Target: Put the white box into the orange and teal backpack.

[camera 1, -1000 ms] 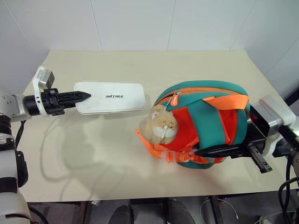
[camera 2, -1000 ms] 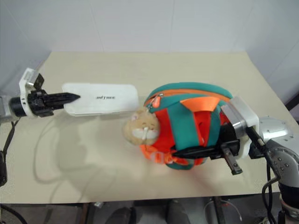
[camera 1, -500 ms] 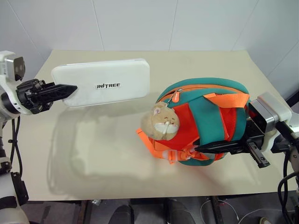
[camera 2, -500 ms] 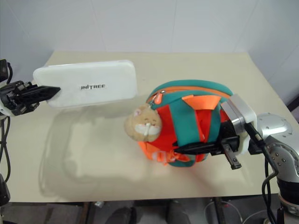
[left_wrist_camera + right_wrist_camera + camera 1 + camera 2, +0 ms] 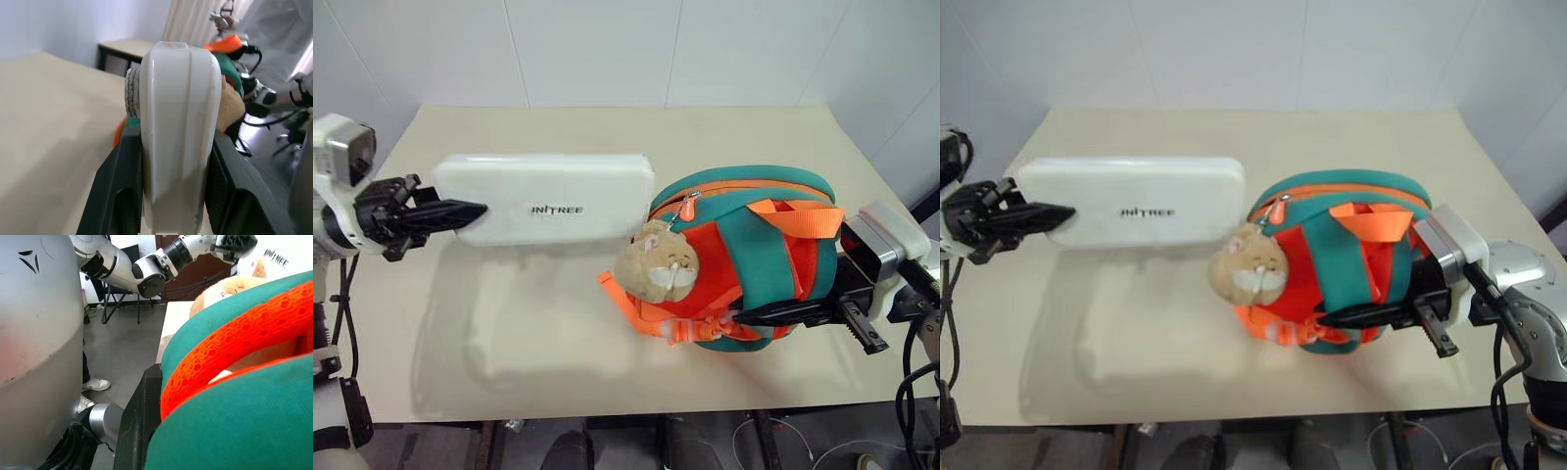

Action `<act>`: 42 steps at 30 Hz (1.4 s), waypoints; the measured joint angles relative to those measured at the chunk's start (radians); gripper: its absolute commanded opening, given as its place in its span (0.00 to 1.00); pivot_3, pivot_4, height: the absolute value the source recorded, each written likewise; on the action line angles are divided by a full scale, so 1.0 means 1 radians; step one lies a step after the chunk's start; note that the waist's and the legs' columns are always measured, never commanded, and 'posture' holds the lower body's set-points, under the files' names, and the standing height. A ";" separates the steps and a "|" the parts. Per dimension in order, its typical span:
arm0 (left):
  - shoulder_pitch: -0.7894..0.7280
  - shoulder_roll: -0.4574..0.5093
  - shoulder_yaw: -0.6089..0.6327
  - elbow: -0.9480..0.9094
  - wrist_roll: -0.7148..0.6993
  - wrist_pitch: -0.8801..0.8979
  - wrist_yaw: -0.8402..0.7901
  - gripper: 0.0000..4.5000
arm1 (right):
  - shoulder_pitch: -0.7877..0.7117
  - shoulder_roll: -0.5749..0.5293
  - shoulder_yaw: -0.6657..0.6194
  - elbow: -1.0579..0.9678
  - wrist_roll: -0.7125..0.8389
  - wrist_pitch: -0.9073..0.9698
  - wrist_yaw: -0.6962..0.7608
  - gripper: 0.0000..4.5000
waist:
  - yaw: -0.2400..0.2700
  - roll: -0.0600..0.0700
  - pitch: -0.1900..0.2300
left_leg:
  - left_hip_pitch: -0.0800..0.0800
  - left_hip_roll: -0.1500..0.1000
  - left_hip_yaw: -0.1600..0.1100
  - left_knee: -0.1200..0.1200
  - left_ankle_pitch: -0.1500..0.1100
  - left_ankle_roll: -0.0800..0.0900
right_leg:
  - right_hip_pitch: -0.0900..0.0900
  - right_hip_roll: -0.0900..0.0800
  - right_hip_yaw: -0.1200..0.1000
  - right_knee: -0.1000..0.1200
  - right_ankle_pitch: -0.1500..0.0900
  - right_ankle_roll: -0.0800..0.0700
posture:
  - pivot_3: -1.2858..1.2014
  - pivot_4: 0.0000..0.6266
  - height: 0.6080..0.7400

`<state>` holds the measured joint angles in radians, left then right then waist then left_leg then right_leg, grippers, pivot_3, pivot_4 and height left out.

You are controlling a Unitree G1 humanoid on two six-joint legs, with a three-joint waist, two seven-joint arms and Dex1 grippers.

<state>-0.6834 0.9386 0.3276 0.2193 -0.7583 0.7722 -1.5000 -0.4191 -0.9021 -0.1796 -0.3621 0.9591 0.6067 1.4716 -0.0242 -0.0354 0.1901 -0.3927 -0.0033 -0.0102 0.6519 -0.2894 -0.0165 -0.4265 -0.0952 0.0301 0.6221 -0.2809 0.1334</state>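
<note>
Near the tabletop's (image 5: 509, 372) front right corner, the right gripper (image 5: 759, 315) has its jaws clamped on the lower edge of the orange and teal backpack (image 5: 744, 259), which lies on its side in the right half of the tabletop with a tan plush charm (image 5: 656, 264) at its left face. Farther back and to the left, the left gripper (image 5: 470, 209) has its jaws clamped on one short end of the white box (image 5: 553, 199), carrying it level above the tabletop with its free end just beside the charm and the zipper pull (image 5: 686, 207). The orange-trimmed zipper line along the backpack's top looks closed, so pushing the box forward would likely ram the fabric and shove the backpack away. Held by one end only, the long box could also pivot or slip from the jaws.
</note>
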 measured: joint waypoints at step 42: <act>-0.185 -0.019 -0.218 -0.050 0.135 -0.122 0.000 0.27 | 0.008 0.024 0.014 0.015 -0.051 -0.063 -0.050 0.11 | 0.020 0.000 0.000 | 0.001 -0.001 0.000 0.002 0.000 0.000 | 0.001 0.002 0.000 0.001 0.000 0.000 | 0.52 0.24 1.00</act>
<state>-0.8687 0.9198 0.1099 0.1688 -0.6230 0.6503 -1.5000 -0.4110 -0.8785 -0.1654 -0.3472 0.9079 0.5434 1.4220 -0.0039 -0.0354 0.1901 -0.3917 -0.0041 -0.0098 0.6537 -0.2895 -0.0162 -0.4254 -0.0931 0.0303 0.6231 -0.2806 0.1338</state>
